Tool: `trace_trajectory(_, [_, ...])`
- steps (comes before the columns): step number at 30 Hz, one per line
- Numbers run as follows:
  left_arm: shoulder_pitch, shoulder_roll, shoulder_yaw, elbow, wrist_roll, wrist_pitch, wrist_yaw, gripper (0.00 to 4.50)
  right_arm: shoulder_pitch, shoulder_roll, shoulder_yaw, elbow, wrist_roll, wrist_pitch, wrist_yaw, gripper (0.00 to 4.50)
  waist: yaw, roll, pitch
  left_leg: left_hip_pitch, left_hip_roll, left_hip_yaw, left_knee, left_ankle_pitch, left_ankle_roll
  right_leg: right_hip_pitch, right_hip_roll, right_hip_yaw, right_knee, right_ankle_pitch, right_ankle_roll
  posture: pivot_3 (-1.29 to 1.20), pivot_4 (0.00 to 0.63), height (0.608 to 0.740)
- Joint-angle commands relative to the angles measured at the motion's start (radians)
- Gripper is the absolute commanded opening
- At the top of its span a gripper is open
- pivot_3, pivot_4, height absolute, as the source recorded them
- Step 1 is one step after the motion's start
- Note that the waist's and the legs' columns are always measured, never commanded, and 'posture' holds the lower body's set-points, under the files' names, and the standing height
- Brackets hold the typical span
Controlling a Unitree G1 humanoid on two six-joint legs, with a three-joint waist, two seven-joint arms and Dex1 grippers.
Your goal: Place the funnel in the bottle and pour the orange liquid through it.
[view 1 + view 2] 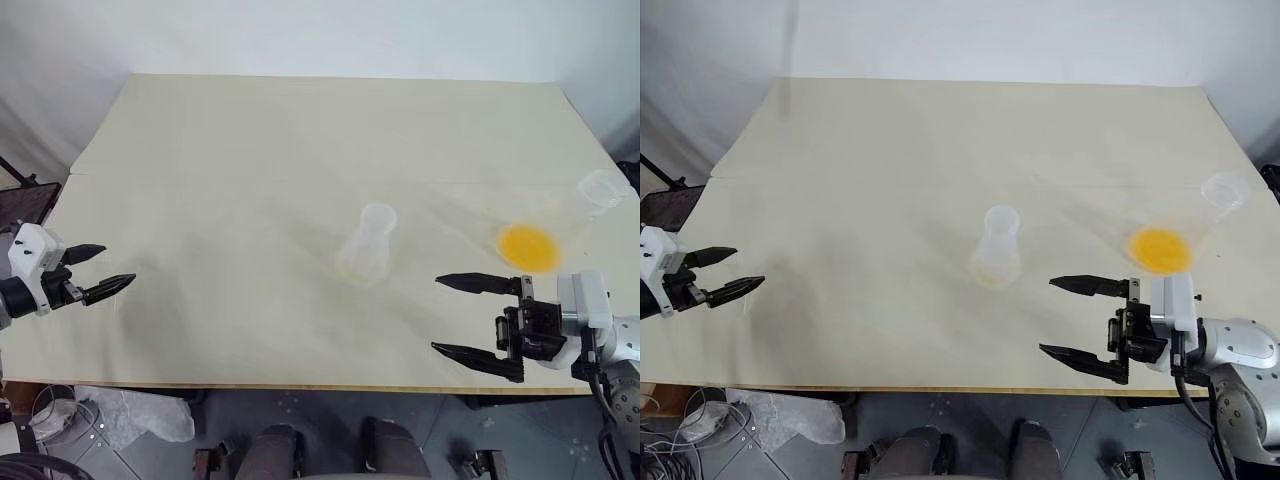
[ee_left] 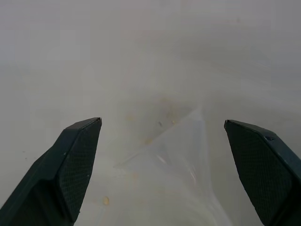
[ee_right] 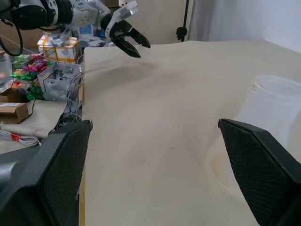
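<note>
Left gripper (image 1: 103,272): at the table's left edge, fingers spread wide, holding nothing, tips aimed toward the middle of the table.
Right gripper (image 1: 463,315): near the front edge on the right, fingers spread wide, empty, tips aimed leftward.
Bottle (image 1: 367,245): upright on the table (image 1: 250,150), between the two grippers, well apart from the left one, nearer the right one, just beyond and left of its tips.
Orange liquid (image 1: 527,247): bright pool inside a larger clear flask (image 1: 570,215) standing upright, just beyond the right gripper, far from the left.
Funnel: cannot tell whether the clear cone shape ahead of the left gripper's fingers in its wrist view is it.
</note>
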Motion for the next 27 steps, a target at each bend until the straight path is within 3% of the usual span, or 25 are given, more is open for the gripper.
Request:
trace_trajectory(1, [-0.021,0.04,-0.028,0.04,0.032,-0.032,-0.04,4.46,-0.015,-0.012,0.004,-0.036,0.0,0.004,-0.023,4.5,0.0,0.0,0.0,0.0,0.0,0.0,0.0,0.0,0.0,0.0,0.0,0.0,0.0,0.0,0.0,0.0,0.15,0.74])
trace_trajectory(16, [-0.076,0.099,-0.083,0.124,0.078,-0.046,-0.126,4.46,-0.054,-0.009,0.032,-0.03,-0.018,0.018,-0.069,4.5,0.0,-0.002,0.001,0.0,0.0,0.001,0.0,0.0,0.001,0.0,0.0,0.0,0.001,0.0,0.0,0.0,0.15,0.74])
trace_trajectory(19, [-0.075,0.112,-0.094,0.127,0.082,-0.043,-0.152,3.85,-0.057,-0.009,0.032,-0.028,-0.022,0.017,-0.072,4.5,-0.001,-0.002,0.001,0.0,0.0,0.001,0.0,0.0,0.001,-0.001,0.0,0.0,0.001,0.0,0.0,0.0,0.15,0.74])
trace_trajectory(27, [-0.083,0.12,-0.105,0.142,0.087,-0.04,-0.189,1.53,-0.058,-0.007,0.037,-0.029,-0.029,0.016,-0.082,4.5,-0.001,-0.002,0.001,0.0,0.0,0.001,0.001,0.0,0.001,-0.001,0.0,0.0,0.003,0.0,0.0,0.0,0.15,0.74])
